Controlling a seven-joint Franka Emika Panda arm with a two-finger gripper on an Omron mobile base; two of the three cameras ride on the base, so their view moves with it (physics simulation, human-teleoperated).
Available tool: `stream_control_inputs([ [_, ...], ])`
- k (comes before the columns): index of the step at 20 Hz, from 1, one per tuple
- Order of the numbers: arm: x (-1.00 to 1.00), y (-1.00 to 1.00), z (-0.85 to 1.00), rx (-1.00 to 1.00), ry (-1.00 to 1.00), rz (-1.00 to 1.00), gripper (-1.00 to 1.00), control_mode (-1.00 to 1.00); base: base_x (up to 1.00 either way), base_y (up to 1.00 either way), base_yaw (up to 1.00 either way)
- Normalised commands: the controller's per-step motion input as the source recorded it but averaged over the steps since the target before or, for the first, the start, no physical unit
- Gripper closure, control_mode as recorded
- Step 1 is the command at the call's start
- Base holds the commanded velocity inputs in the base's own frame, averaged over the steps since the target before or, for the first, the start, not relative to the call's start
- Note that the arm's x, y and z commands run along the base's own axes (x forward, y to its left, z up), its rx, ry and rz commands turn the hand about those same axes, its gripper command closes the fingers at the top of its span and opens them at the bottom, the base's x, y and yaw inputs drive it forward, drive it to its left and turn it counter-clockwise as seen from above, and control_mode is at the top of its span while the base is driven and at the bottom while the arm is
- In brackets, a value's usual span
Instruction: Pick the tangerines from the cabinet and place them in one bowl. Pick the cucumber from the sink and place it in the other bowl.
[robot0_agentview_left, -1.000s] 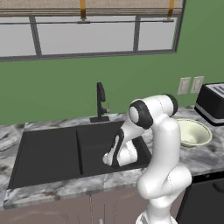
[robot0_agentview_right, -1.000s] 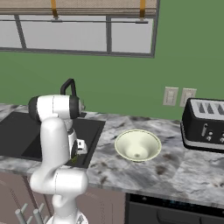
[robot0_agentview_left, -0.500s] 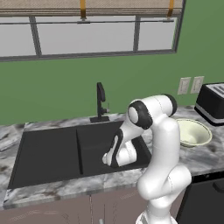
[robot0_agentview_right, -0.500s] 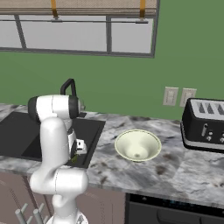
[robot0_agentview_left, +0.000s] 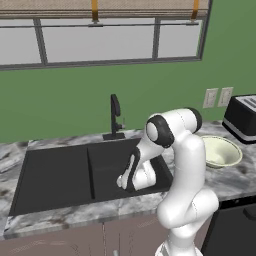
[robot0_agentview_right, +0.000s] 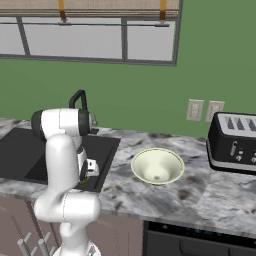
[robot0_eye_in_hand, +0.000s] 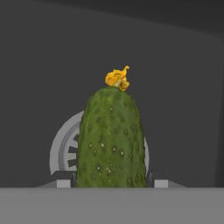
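Note:
In the hand view a bumpy green cucumber (robot0_eye_in_hand: 111, 140) with a yellow dried flower at its tip stands up over the round metal drain (robot0_eye_in_hand: 64, 151) of the black sink (robot0_eye_in_hand: 175, 87). My gripper (robot0_eye_in_hand: 111, 183) is open, with a pad just clear of each side of the cucumber's base. From the base cameras the gripper (robot0_agentview_left: 127, 182) is low in the right basin of the sink (robot0_agentview_left: 55, 175), with a bit of green cucumber (robot0_agentview_right: 86, 184) under the hand (robot0_agentview_right: 90, 167). A beige bowl (robot0_agentview_left: 218, 151) sits on the counter right of the sink, also the bowl (robot0_agentview_right: 157, 166).
A black faucet (robot0_agentview_left: 116, 117) rises behind the sink; the same faucet (robot0_agentview_right: 78, 99) stands behind my arm. A black toaster (robot0_agentview_right: 235, 142) stands at the far right by the wall outlets (robot0_agentview_right: 204, 110). Marble counter (robot0_agentview_right: 200, 195) surrounds the bowl.

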Motion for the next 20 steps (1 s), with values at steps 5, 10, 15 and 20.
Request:
stream_control_inputs([
  [5, 0.0, -0.01, 0.15, 0.0, -0.01, 0.0, 1.0, -1.0, 0.0, 0.0, 0.0],
  [10, 0.0, -0.1, 0.64, 0.0, -0.04, 0.0, 1.0, -1.0, 0.0, 0.0, 0.0],
  [15, -0.03, -0.14, 0.58, 0.01, -0.05, 0.0, 1.0, -1.0, 0.0, 0.0, 0.0],
  [20, -0.09, -0.33, 0.45, 0.02, 0.0, 0.0, 1.0, -1.0, 0.0, 0.0, 0.0],
])
